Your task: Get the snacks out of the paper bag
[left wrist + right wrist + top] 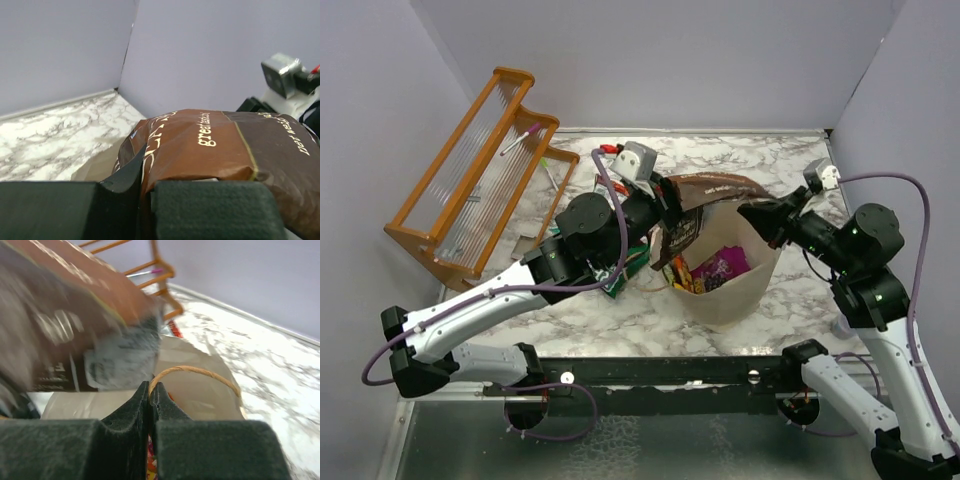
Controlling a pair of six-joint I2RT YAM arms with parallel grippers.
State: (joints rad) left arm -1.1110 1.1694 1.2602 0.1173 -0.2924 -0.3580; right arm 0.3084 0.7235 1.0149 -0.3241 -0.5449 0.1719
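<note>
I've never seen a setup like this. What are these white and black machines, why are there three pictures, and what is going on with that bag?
Two robot arms are bolted at the table's near edge. One picture looks down from above; the other two come from small cameras on each wrist. On the marble table stands a beige paper bag with snack packets still inside, and an orange wooden rack at the far left. The left gripper, jaws shut, holds a brown snack packet above the bag's mouth. The right gripper pinches the bag's rim by its cord handle.

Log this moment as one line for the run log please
left gripper: shut on brown packet above paper bag | right gripper: shut on bag's cord handle | purple packet inside bag
</note>
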